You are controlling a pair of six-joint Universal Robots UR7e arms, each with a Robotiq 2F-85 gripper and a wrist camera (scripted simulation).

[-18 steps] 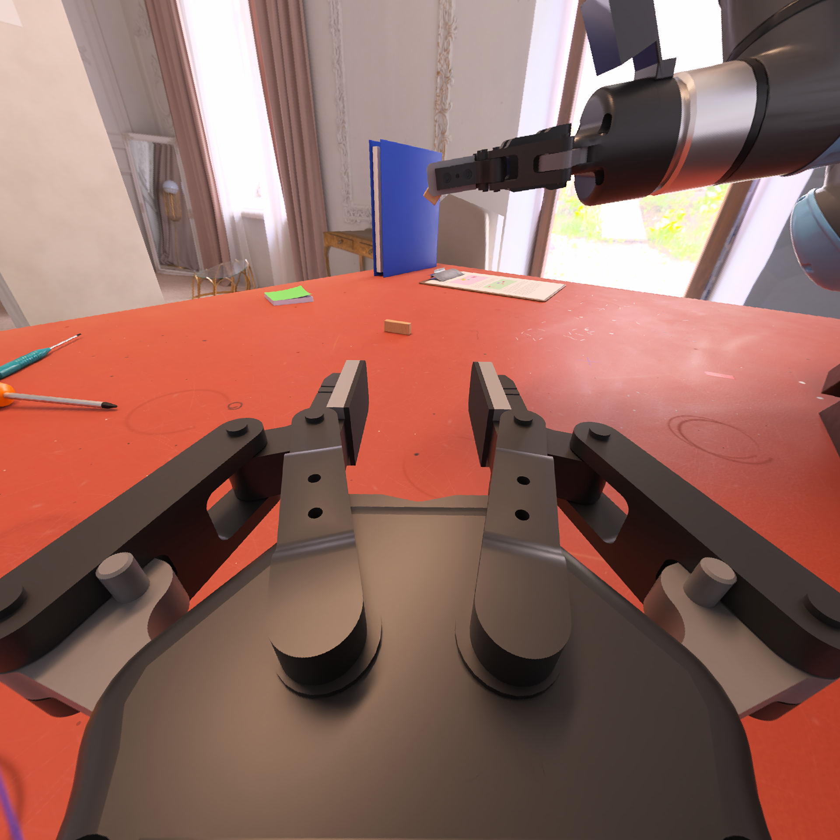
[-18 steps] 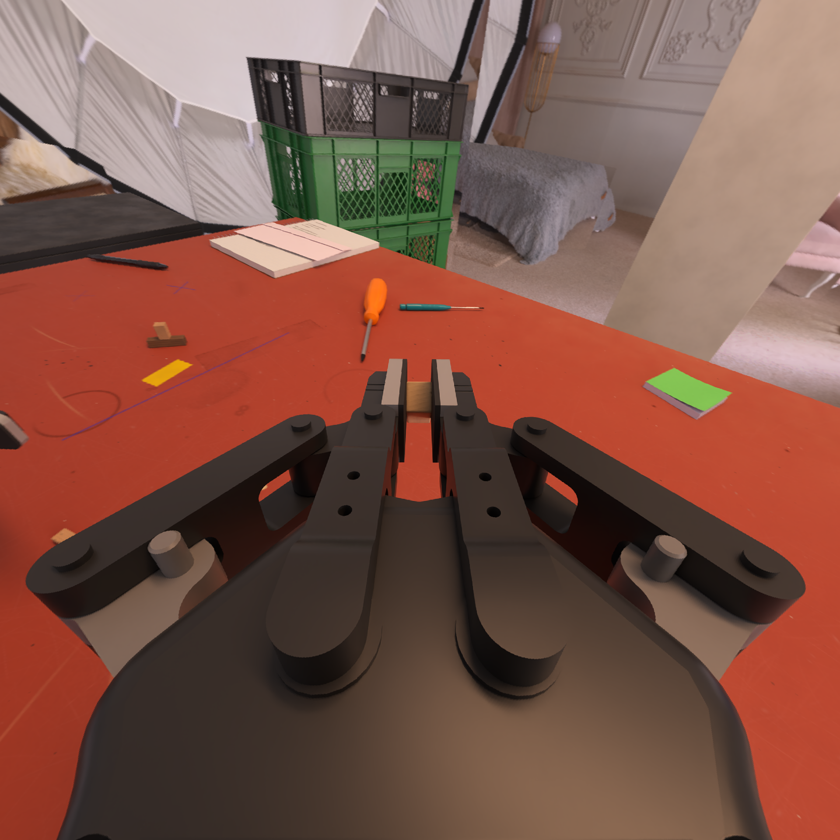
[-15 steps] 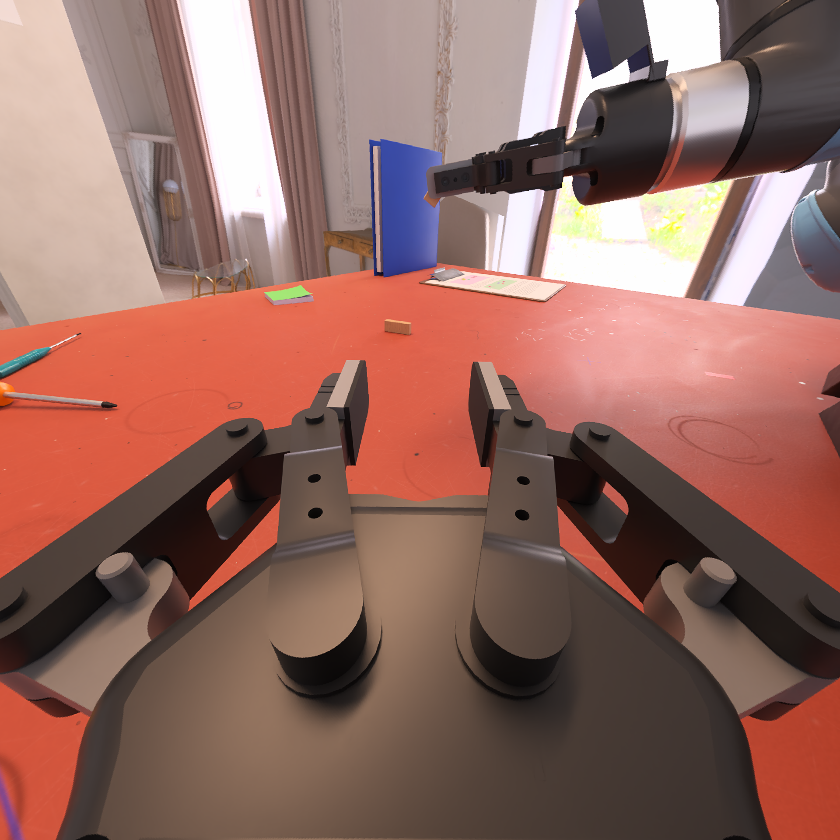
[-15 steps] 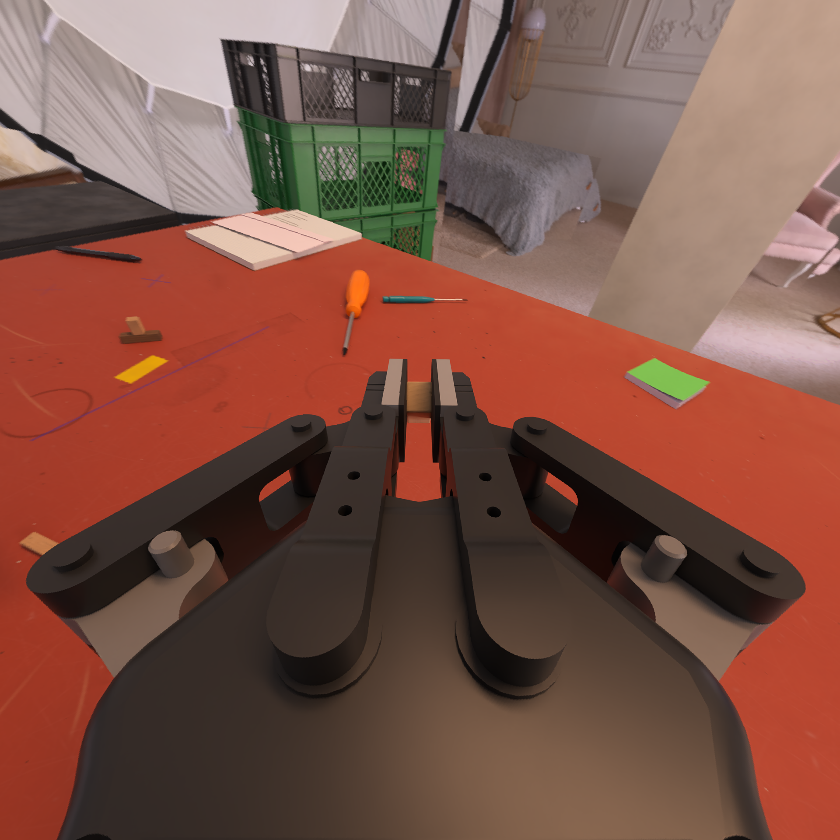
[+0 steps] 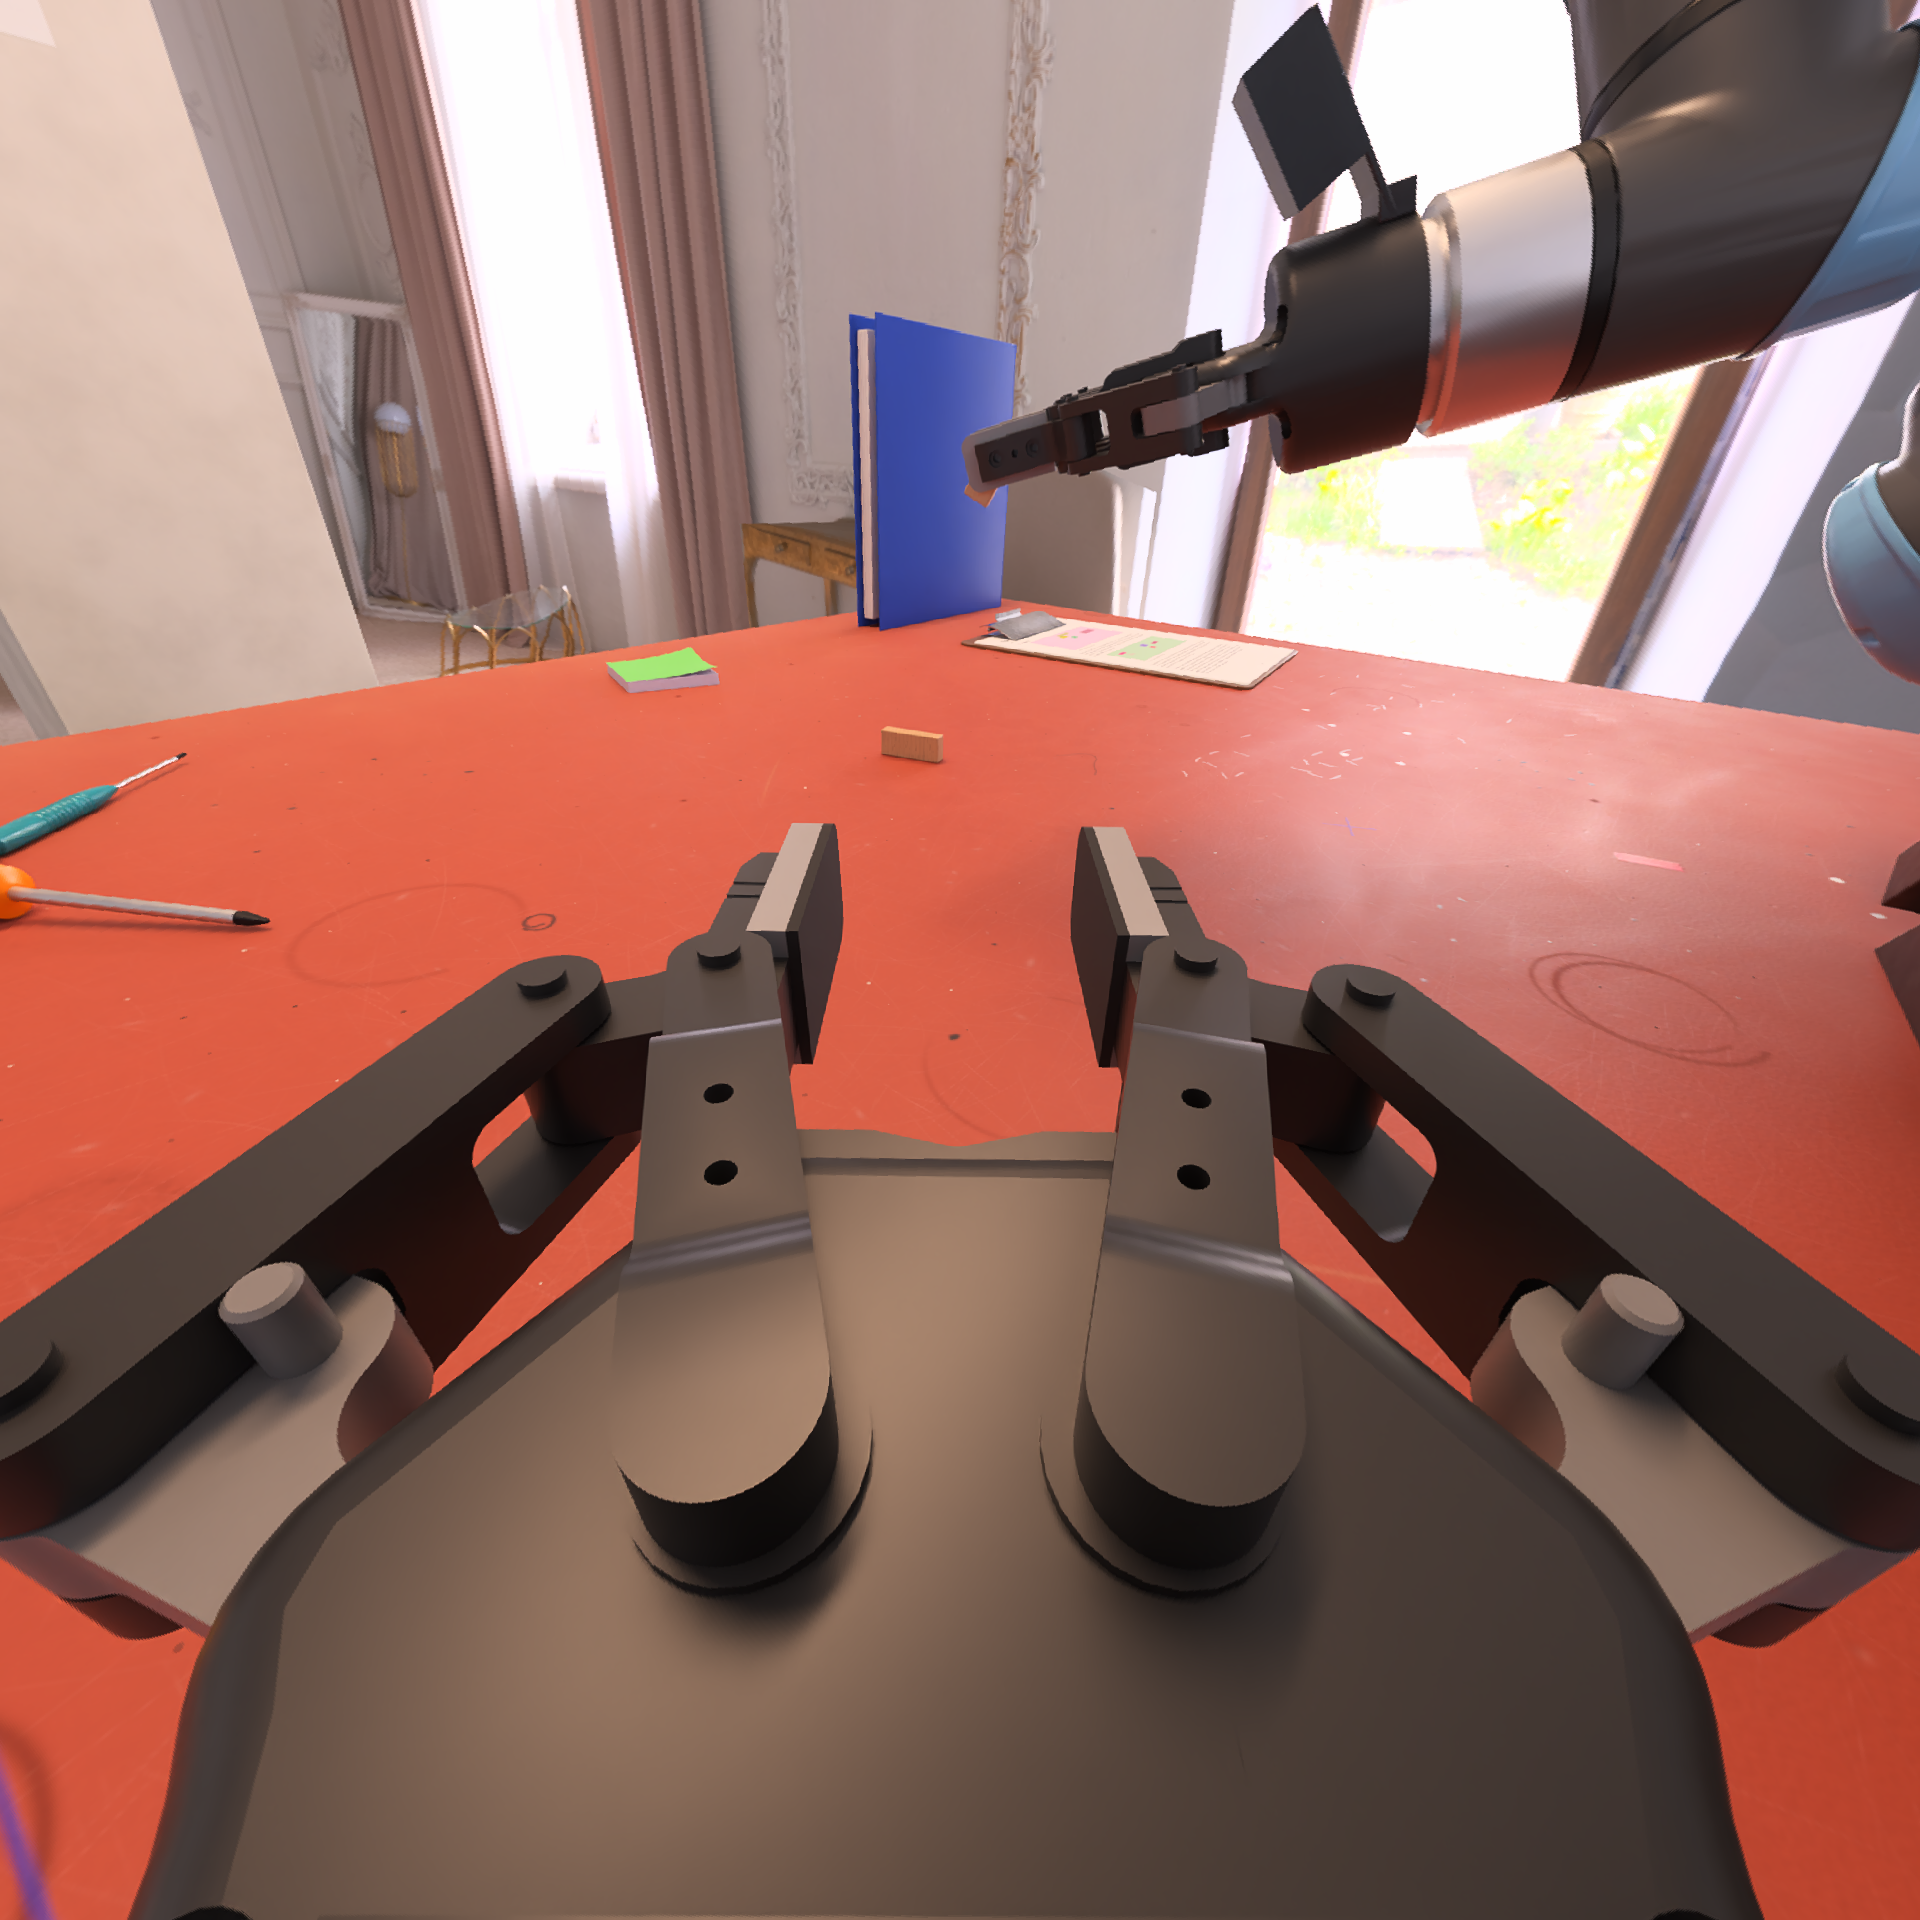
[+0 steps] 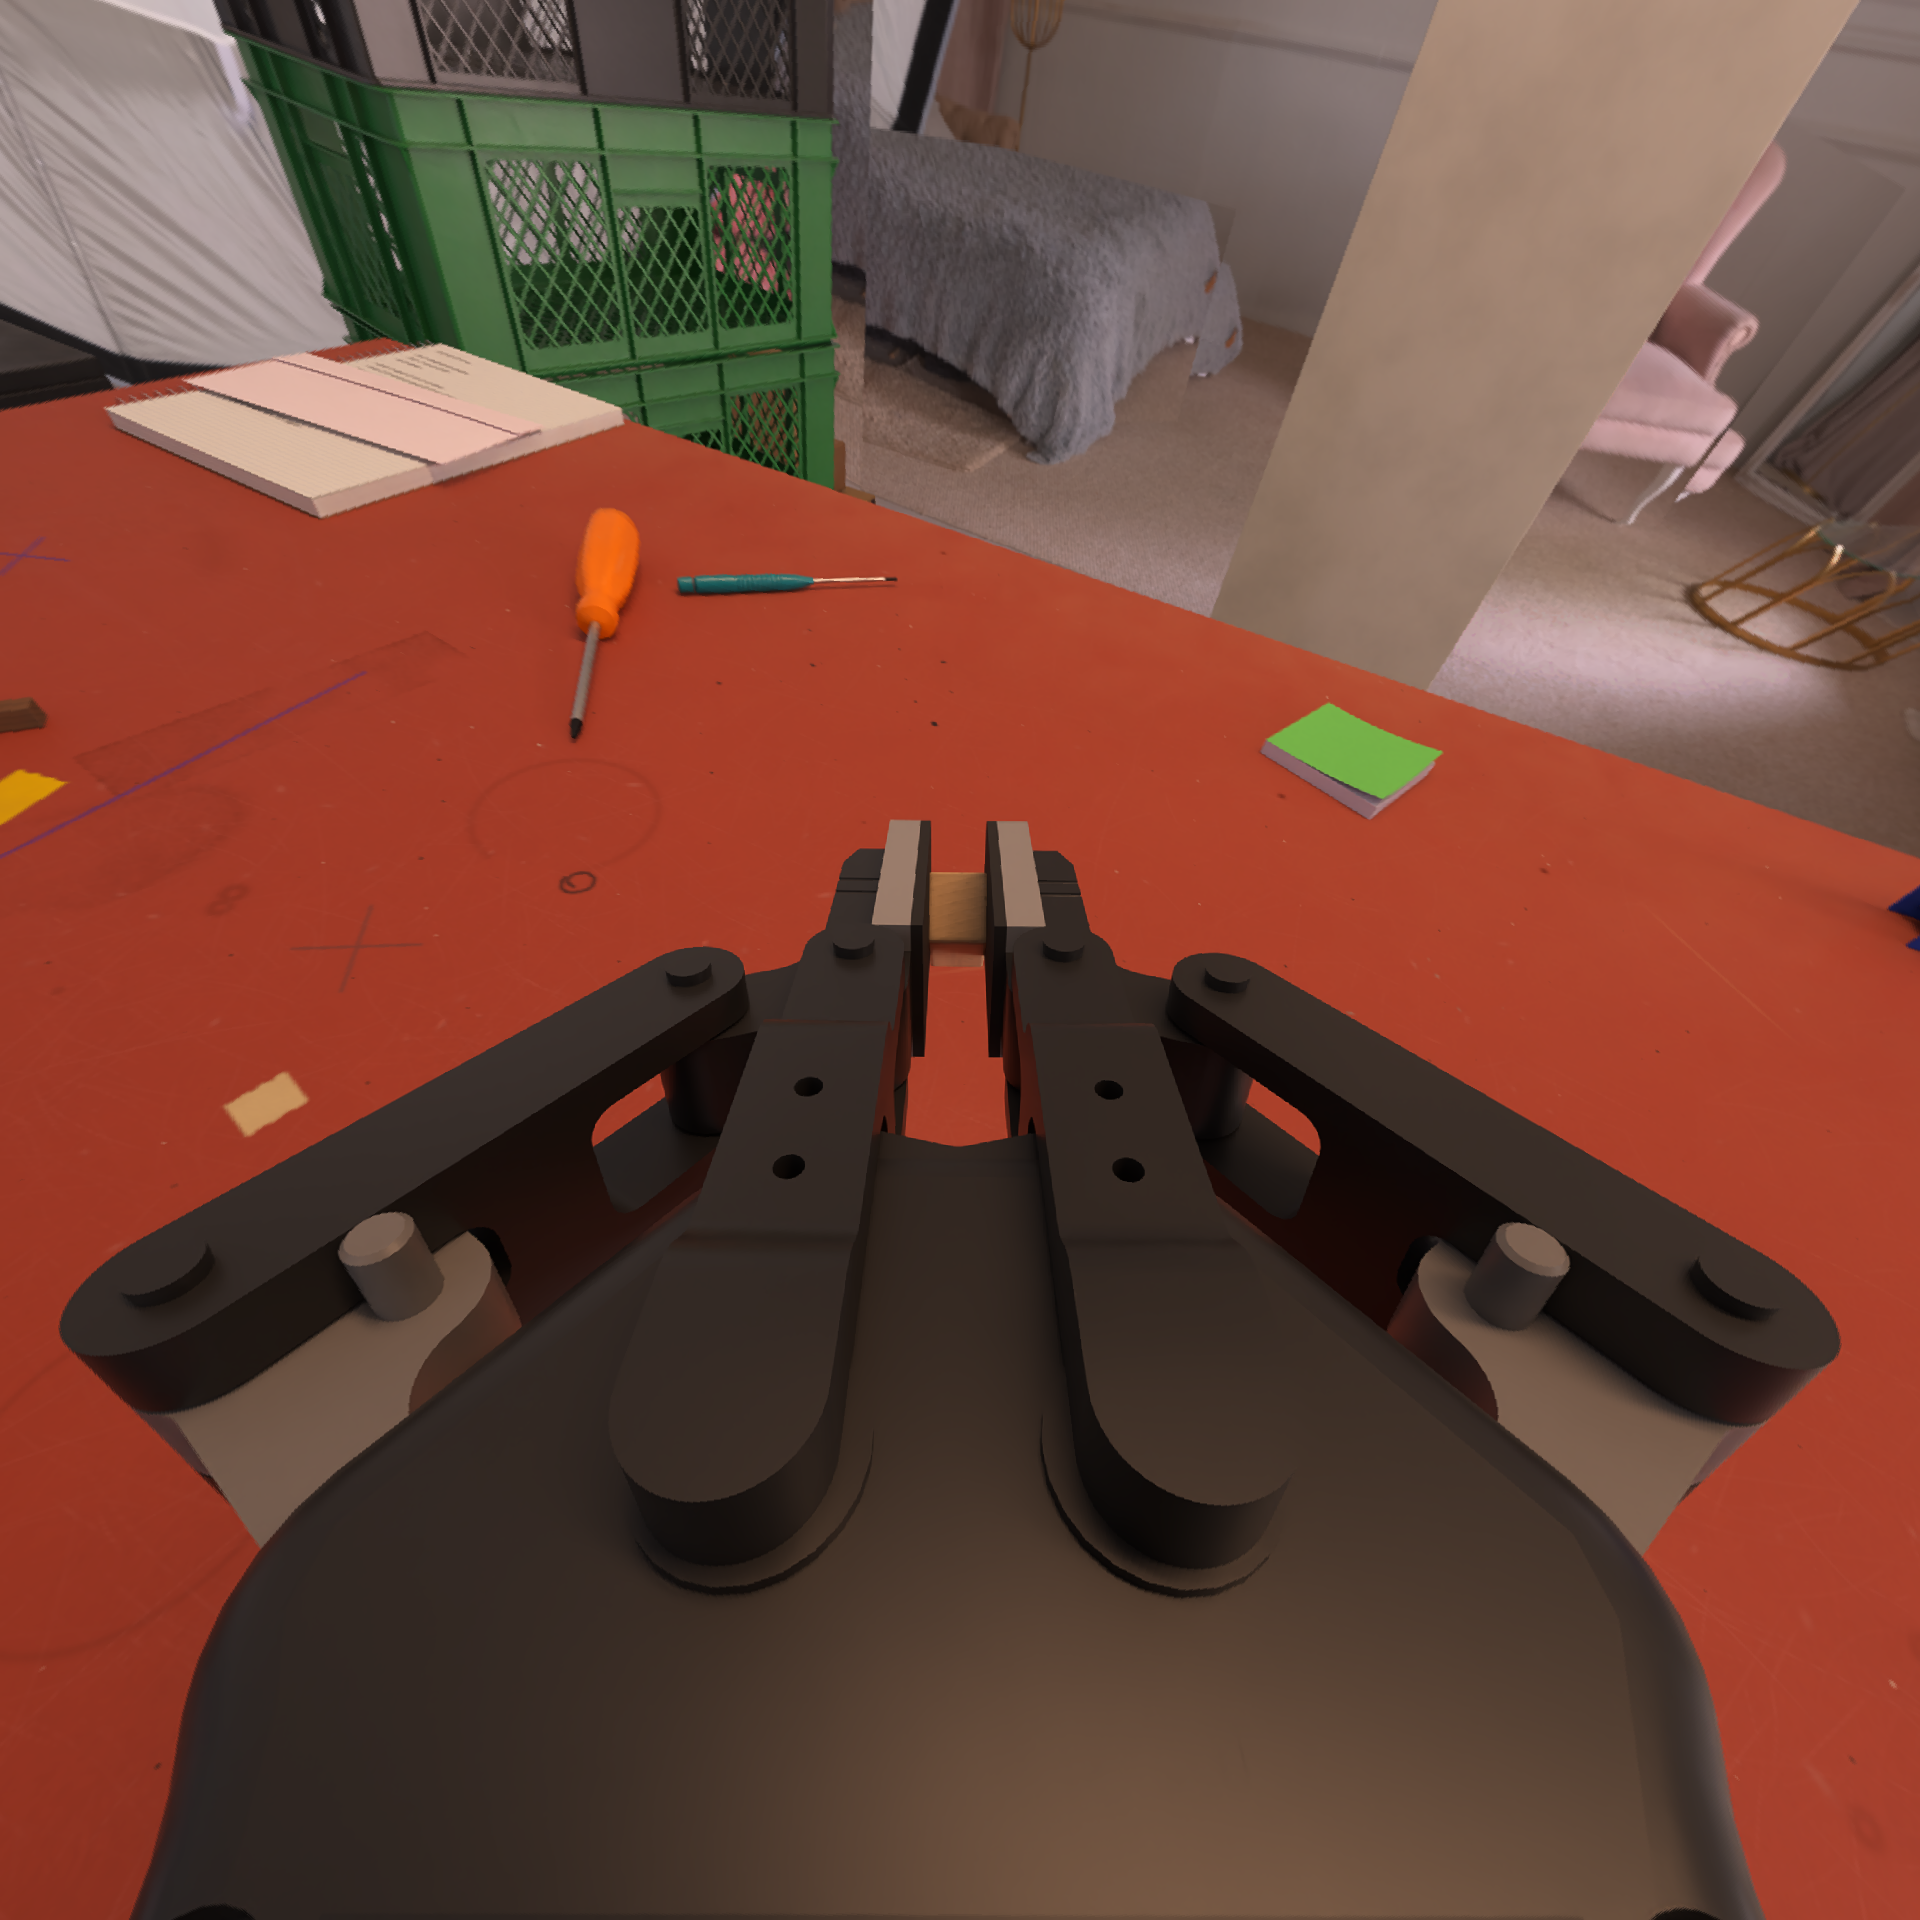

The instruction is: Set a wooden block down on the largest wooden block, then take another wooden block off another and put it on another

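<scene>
My right gripper point(image 6: 957, 868) is shut on a small light wooden block point(image 6: 956, 906) and holds it above the red table point(image 6: 1143, 790). In the left wrist view it hangs in the air at the back point(image 5: 987, 468), with the small block point(image 5: 979, 495) at its tip. A flat light wooden block point(image 6: 266, 1101) lies on the table to its lower left; it also shows in the left wrist view point(image 5: 912, 744). A dark brown block point(image 6: 21, 715) is cut off at the left edge. My left gripper point(image 5: 956, 873) is open and empty, low over the table.
An orange screwdriver point(image 6: 606, 571), a teal screwdriver point(image 6: 769, 584), a notepad point(image 6: 364, 426), a green sticky pad point(image 6: 1351, 758) and yellow tape point(image 6: 26, 795) lie on the table. Green crates point(image 6: 623, 239) stand behind it. A blue book point(image 5: 935, 468) stands upright by a clipboard point(image 5: 1132, 655).
My right gripper, still shut on the small block, has dipped lower and turned, so the table objects slide left and up in its view. My left gripper has not moved.
</scene>
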